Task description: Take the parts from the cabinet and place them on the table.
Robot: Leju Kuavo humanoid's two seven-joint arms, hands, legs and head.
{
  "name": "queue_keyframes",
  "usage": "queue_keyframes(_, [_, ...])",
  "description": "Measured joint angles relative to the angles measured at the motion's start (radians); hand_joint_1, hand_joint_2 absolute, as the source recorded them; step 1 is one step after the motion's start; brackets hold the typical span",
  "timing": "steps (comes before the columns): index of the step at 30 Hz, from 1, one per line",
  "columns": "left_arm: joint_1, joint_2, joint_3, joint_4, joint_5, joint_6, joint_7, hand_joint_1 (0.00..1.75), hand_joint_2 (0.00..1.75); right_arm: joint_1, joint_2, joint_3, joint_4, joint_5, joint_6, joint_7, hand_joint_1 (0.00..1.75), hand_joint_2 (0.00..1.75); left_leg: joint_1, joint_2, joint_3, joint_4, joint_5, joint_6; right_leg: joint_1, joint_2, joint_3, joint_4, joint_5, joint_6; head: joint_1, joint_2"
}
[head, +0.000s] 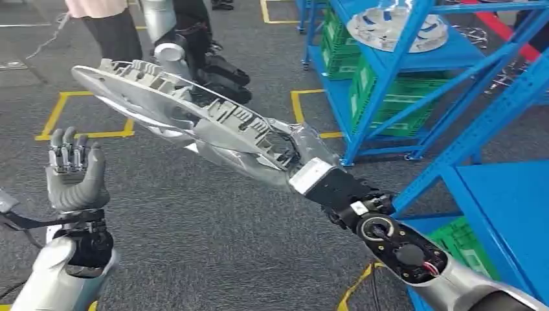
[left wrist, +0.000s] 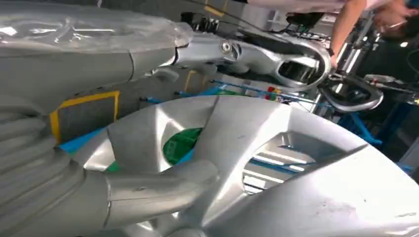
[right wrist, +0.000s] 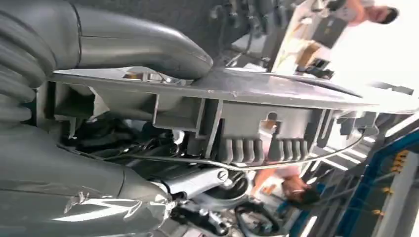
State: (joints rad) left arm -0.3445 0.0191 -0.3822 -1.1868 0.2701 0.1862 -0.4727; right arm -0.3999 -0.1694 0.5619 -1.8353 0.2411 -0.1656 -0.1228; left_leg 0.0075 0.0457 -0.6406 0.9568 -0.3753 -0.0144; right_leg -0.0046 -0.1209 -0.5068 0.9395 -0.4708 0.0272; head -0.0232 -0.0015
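- While the right hand (head: 304, 159) clamps one edge of the silver wheel cover (head: 188, 113), the cover juts away from that hand toward the robot's left and forward, its long axis running on a slant across the head view; the ribbed back with clips and a wire ring faces up, the smooth face down
- In the right wrist view the thumb (right wrist: 143, 47) lies across one face of the cover's rim (right wrist: 222, 89) while the rest of the hand backs the other face, so the part is pinched edge-on and hangs out unsupported over the grey carpet floor (head: 194, 246)
- The left hand (head: 74, 172) is raised, palm toward the cover, fingers apart and holding nothing; it stands near the cover's far, free end but apart from it, and is the nearer hand to that end; its wrist view looks at the cover's smooth spoked face (left wrist: 257, 163)
- The blue cabinet (head: 414, 97) stands to the robot's right, with another wheel cover (head: 396, 29) on an upper shelf and green crates (head: 395, 103) below; no desk can be made out, so I judge the carry is only begun and a turn is needed
- A person (head: 107, 26) and another robot's legs (head: 213, 65) stand beyond the cover's far end; a swing that way may come close
- No brand, label or writing is readable on the cover, crates or cabinet
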Motion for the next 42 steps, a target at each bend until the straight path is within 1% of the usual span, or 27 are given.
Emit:
queue_keyframes(1, [-0.002,0.0,0.0,0.001,0.001,0.0,-0.002,0.0,1.75,0.0,0.0,0.0,0.002,0.0,0.0,-0.001,1.75,1.75,0.002,-0.016,0.004,-0.003,0.001,0.009,-0.005,-0.013,0.004,0.001,-0.006,0.007,0.002,0.0])
queue_keyframes(3, [-0.011,-0.001,0.0,0.003,0.003,0.0,-0.006,0.0,1.75,0.002,0.0,-0.002,0.004,0.0,0.0,0.0,1.75,1.75,0.006,-0.037,0.012,-0.005,-0.001,0.024,-0.014,0.077,-0.025,0.07,-0.053,0.01,0.009,0.0])
queue_keyframes(4, [-0.016,-0.002,0.0,0.004,0.003,-0.001,-0.007,0.0,1.75,0.002,0.0,-0.003,0.005,0.0,0.0,0.0,1.75,1.75,0.006,-0.047,0.013,-0.005,-0.001,0.029,-0.014,0.102,-0.065,0.154,-0.092,0.008,0.019,0.0])
queue_keyframes(6, [-0.017,-0.007,0.0,0.008,0.006,-0.002,-0.008,0.0,1.75,0.004,0.0,-0.005,0.008,0.002,0.001,-0.002,1.75,1.75,0.0,-0.077,0.015,-0.004,-0.003,0.033,-0.009,0.119,-0.165,0.34,-0.152,0.007,0.035,0.0])
queue_keyframes(8, [-0.017,-0.008,0.0,0.013,0.007,-0.003,-0.008,0.0,1.75,0.006,0.0,-0.007,0.014,0.003,0.001,-0.002,1.75,1.75,-0.003,-0.107,0.02,-0.003,-0.005,0.035,-0.006,0.12,-0.189,0.35,-0.119,0.0,0.037,0.0])
queue_keyframes(10, [-0.019,-0.008,0.0,0.016,0.01,-0.003,-0.013,0.0,1.75,0.008,0.0,-0.008,0.015,0.003,0.001,-0.001,1.75,1.75,-0.003,-0.142,0.028,-0.003,-0.007,0.034,-0.004,0.136,-0.127,0.177,-0.006,-0.013,0.042,0.0])
queue_keyframes(11, [-0.021,-0.01,0.0,0.018,0.014,-0.003,-0.014,0.0,1.75,0.008,0.0,-0.009,0.015,0.003,0.0,-0.001,1.75,1.75,-0.002,-0.153,0.031,-0.002,-0.009,0.031,-0.004,0.166,-0.093,0.09,0.044,-0.018,0.044,0.0])
queue_keyframes(12, [-0.024,-0.012,0.0,0.021,0.015,-0.003,-0.017,0.0,1.75,0.009,0.0,-0.01,0.016,0.003,0.0,-0.002,1.75,1.75,-0.004,-0.165,0.027,-0.001,-0.009,0.028,-0.009,0.22,-0.075,0.051,0.041,-0.022,0.04,0.0])
queue_keyframes(16, [-0.023,-0.013,0.0,0.03,0.019,0.001,-0.021,0.0,1.75,0.008,0.0,-0.01,0.019,0.004,-0.001,-0.002,1.75,1.75,0.007,-0.219,0.012,-0.01,0.005,0.003,-0.004,0.178,-0.049,0.017,0.039,-0.024,0.047,0.0])
queue_keyframes(17, [-0.023,-0.009,0.0,0.032,0.019,0.004,-0.025,0.0,1.75,0.008,0.0,-0.011,0.02,0.005,-0.002,-0.001,1.75,1.75,0.001,-0.181,0.011,-0.005,-0.003,0.002,-0.016,0.16,-0.041,0.001,0.046,-0.031,0.042,0.0])
queue_keyframes(18, [-0.027,-0.008,0.0,0.032,0.019,0.012,-0.029,0.0,1.75,0.008,0.0,-0.011,0.021,0.005,-0.003,-0.002,1.75,1.75,-0.009,-0.115,-0.002,0.021,-0.023,-0.003,-0.012,0.149,-0.037,-0.004,0.049,-0.034,0.029,0.0])
queue_keyframes(19, [-0.03,-0.008,0.0,0.033,0.019,0.02,-0.033,0.0,1.75,0.006,0.0,-0.012,0.021,0.005,-0.006,-0.002,1.75,1.75,-0.007,-0.074,-0.042,0.1,-0.066,-0.007,-0.009,0.134,-0.036,-0.005,0.049,-0.038,0.02,0.0])
queue_keyframes(21, [-0.024,-0.008,0.0,0.033,0.02,0.032,-0.033,0.0,1.75,0.006,0.0,-0.013,0.022,0.005,-0.01,-0.002,1.75,1.75,-0.004,-0.057,-0.126,0.264,-0.127,-0.013,-0.007,0.106,-0.037,-0.005,0.047,-0.04,0.018,0.0])
queue_keyframes(22, [-0.02,-0.008,0.0,0.034,0.021,0.037,-0.033,0.0,1.75,0.008,0.0,-0.014,0.025,0.007,-0.012,-0.001,1.75,1.75,0.0,-0.055,-0.158,0.32,-0.138,-0.017,-0.008,0.091,-0.037,-0.005,0.046,-0.04,0.013,0.0])
queue_keyframes(23, [-0.016,-0.006,0.0,0.035,0.021,0.042,-0.033,0.0,1.75,0.01,0.0,-0.014,0.029,0.011,-0.013,0.0,1.75,1.75,0.004,-0.053,-0.161,0.317,-0.122,-0.02,-0.008,0.075,-0.036,-0.005,0.044,-0.039,0.008,0.0])
queue_keyframes(25, [-0.016,-0.004,0.0,0.035,0.022,0.045,-0.033,0.0,1.75,0.011,0.0,-0.014,0.032,0.015,-0.013,0.0,1.75,1.75,0.009,-0.04,-0.09,0.173,-0.046,-0.022,-0.008,0.049,-0.035,-0.004,0.04,-0.036,0.001,0.0])
queue_keyframes(26, [-0.016,-0.003,0.0,0.035,0.022,0.047,-0.033,0.0,1.75,0.011,0.0,-0.015,0.032,0.015,-0.014,0.001,1.75,1.75,0.009,-0.013,-0.033,0.071,-0.006,-0.022,-0.009,0.038,-0.032,-0.003,0.037,-0.031,-0.003,0.0])
queue_keyframes(27, [-0.017,-0.001,0.0,0.035,0.022,0.055,-0.033,0.0,1.75,0.011,0.0,-0.016,0.032,0.014,-0.015,0.001,1.75,1.75,0.004,0.054,0.012,-0.012,0.002,-0.021,-0.003,0.029,-0.027,-0.002,0.032,-0.023,-0.012,0.0])
queue_keyframes(31, [-0.004,0.006,0.0,0.031,0.013,0.076,-0.031,0.0,1.75,0.01,0.0,-0.023,0.036,0.009,-0.021,0.002,1.75,1.75,-0.007,-0.004,0.012,-0.009,0.0,0.009,0.003,-0.01,-0.013,-0.003,0.018,-0.002,0.0,0.0])
queue_keyframes(32, [0.003,0.009,0.0,0.023,0.01,0.086,-0.026,0.0,1.75,0.011,0.0,-0.026,0.037,0.009,-0.022,0.002,1.75,1.75,0.001,-0.018,0.02,-0.014,0.002,0.02,-0.003,-0.006,-0.011,0.0,0.009,0.008,0.002,0.0])
queue_keyframes(33, [0.008,0.012,0.0,0.013,0.006,0.09,-0.026,0.0,1.75,0.013,0.0,-0.028,0.037,0.009,-0.023,0.003,1.75,1.75,0.003,-0.03,0.023,-0.015,0.002,0.024,-0.009,0.054,-0.023,0.028,-0.014,0.011,0.007,0.0])
queue_keyframes(34, [0.008,0.014,0.0,0.007,0.003,0.096,-0.022,0.0,1.75,0.014,-0.001,-0.033,0.038,0.009,-0.024,0.002,1.75,1.75,0.004,-0.039,0.024,-0.015,0.001,0.033,-0.011,0.089,-0.047,0.089,-0.049,0.009,0.01,0.0])
queue_keyframes(37, [0.026,0.017,0.0,-0.013,-0.005,0.113,-0.009,0.0,1.75,0.021,-0.001,-0.044,0.047,0.003,-0.024,-0.001,1.75,1.75,-0.002,-0.083,0.025,-0.014,0.0,0.038,-0.008,0.118,-0.176,0.348,-0.142,0.009,0.033,0.0])
queue_keyframes(38, [0.035,0.019,0.0,-0.021,-0.005,0.12,-0.007,0.0,1.75,0.026,-0.002,-0.046,0.049,0.003,-0.024,-0.001,1.75,1.75,-0.002,-0.098,0.026,-0.013,0.0,0.038,-0.007,0.118,-0.188,0.358,-0.131,0.006,0.035,0.0])
queue_keyframes(40, [0.045,0.022,0.0,-0.039,-0.008,0.134,-0.005,0.0,1.75,0.032,-0.002,-0.052,0.056,0.003,-0.024,-0.001,1.75,1.75,-0.003,-0.131,0.029,-0.011,0.0,0.037,-0.006,0.124,-0.146,0.239,-0.044,-0.003,0.04,0.0])
queue_keyframes(41, [0.047,0.023,0.0,-0.05,-0.01,0.141,-0.003,0.0,1.75,0.033,-0.002,-0.057,0.059,0.005,-0.025,-0.001,1.75,1.75,-0.002,-0.148,0.03,-0.01,-0.001,0.036,-0.006,0.141,-0.103,0.134,0.014,-0.008,0.045,0.0])
queue_keyframes(42, [0.048,0.023,0.0,-0.058,-0.013,0.147,-0.002,0.0,1.75,0.033,-0.002,-0.062,0.061,0.006,-0.025,-0.002,1.75,1.75,0.0,-0.159,0.029,-0.009,-0.002,0.034,-0.006,0.19,-0.073,0.047,0.049,-0.013,0.047,0.0])
